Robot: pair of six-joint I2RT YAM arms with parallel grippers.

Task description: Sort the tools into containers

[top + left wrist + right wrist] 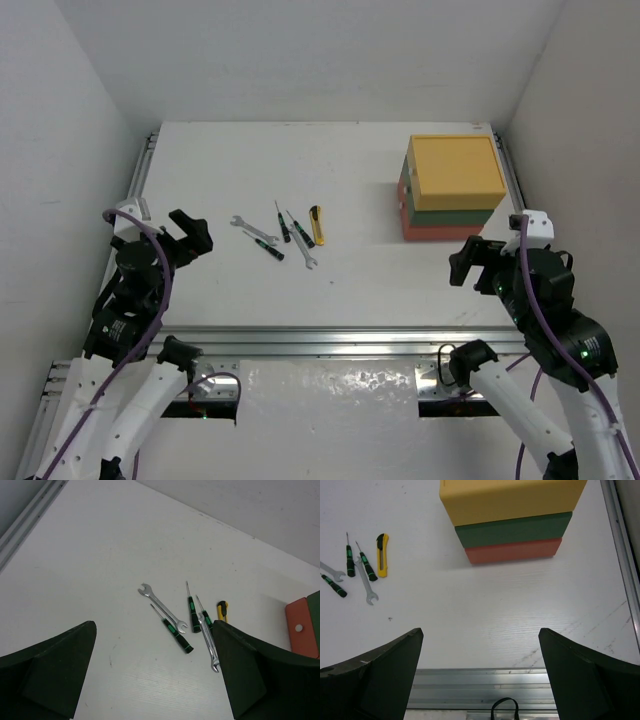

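Note:
The tools lie in a loose cluster at mid-table: two silver wrenches [252,229] [303,250], three black-and-green screwdrivers [266,248] [282,222] [300,228] and a yellow utility knife [317,225]. The containers stand stacked at the back right, yellow [455,172] over dark green [450,212] over red-orange [445,231]. My left gripper [190,235] hovers open left of the tools, which show ahead of its fingers [60,670]. My right gripper [470,262] is open near the front edge, below the stack [512,530], nothing between its fingers [585,675].
A metal rail [330,342] runs along the table's near edge, and side rails [140,175] border the left and right. White walls enclose the table on three sides. A black cable loop [504,707] hangs below the front rail.

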